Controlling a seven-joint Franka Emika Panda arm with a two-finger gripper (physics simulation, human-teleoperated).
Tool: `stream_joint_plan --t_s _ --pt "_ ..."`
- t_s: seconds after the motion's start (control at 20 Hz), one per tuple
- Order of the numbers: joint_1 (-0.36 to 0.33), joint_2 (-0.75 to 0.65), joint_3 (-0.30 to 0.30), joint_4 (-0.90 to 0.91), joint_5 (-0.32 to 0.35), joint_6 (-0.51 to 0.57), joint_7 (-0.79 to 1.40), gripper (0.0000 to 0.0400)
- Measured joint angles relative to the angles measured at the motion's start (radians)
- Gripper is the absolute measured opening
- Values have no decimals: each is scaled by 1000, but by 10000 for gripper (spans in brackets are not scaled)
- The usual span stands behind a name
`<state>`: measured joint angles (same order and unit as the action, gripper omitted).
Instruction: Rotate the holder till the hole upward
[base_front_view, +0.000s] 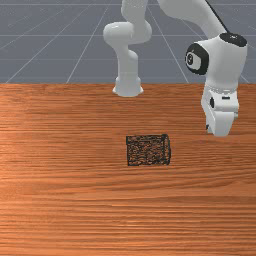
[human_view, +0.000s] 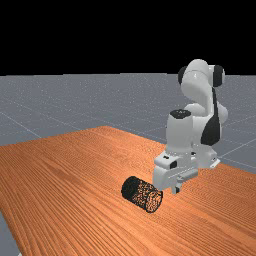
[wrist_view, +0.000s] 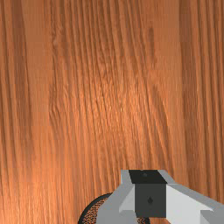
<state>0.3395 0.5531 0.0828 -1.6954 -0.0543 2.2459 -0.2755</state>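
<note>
the holder (base_front_view: 148, 150) is a black drum of see-through wire mesh, lying on its side on the orange-brown table (base_front_view: 65, 200), below and to the five o'clock of the arm's white base (base_front_view: 128, 85) in the front view. there it looks nearly rectangular, its long axis running from nine to three o'clock, with straight dark edges along the twelve and six o'clock sides. the nine o'clock end is straight and upright, the three o'clock end slightly bowed, and the wood's orange glows through a fine tangle of wire. in the far view it reads plainly as a cylinder, its axis slanting from ten to four o'clock; the mesh packs almost solid black toward the ten o'clock end and thins out toward four, where a round black ring closes the outline. neither end faces up, and i cannot tell which one is the hole. the gripper (human_view: 176, 189) hangs over the table at about three o'clock from the holder in the far view, and between two and three o'clock from it in the front view. the wrist view has a curved black rim (wrist_view: 90, 204) with mesh inside it, partly hidden behind the gripper. i cannot tell whether the pincer is apart or together.
</note>
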Motion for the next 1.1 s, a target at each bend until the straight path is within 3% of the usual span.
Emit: stream_joint_plan --t_s 0.05,0.1,0.15,0.2,0.3,0.45,0.5,0.6,0.65,0.7,0.75,1.0,1.1 --pt "0 8 8 14 1 -17 -21 0" --pt "-1 20 12 35 9 -41 -27 157" --pt "0 25 12 34 8 -34 -27 252" --pt "-1 35 13 39 10 -36 -29 310" --pt "19 41 -8 23 -28 0 4 367" --pt "16 49 -4 16 -21 17 -3 393" --pt "57 80 -43 63 -84 -38 51 396" --pt "87 128 -72 100 -124 -60 84 398" --pt "145 224 -128 245 -194 -207 116 399" --pt "158 255 -141 265 -205 -208 128 400" --pt "57 150 -39 44 -72 61 46 400" --pt "153 332 -121 170 -172 31 156 400" --pt "181 345 -144 195 -198 -17 180 400"
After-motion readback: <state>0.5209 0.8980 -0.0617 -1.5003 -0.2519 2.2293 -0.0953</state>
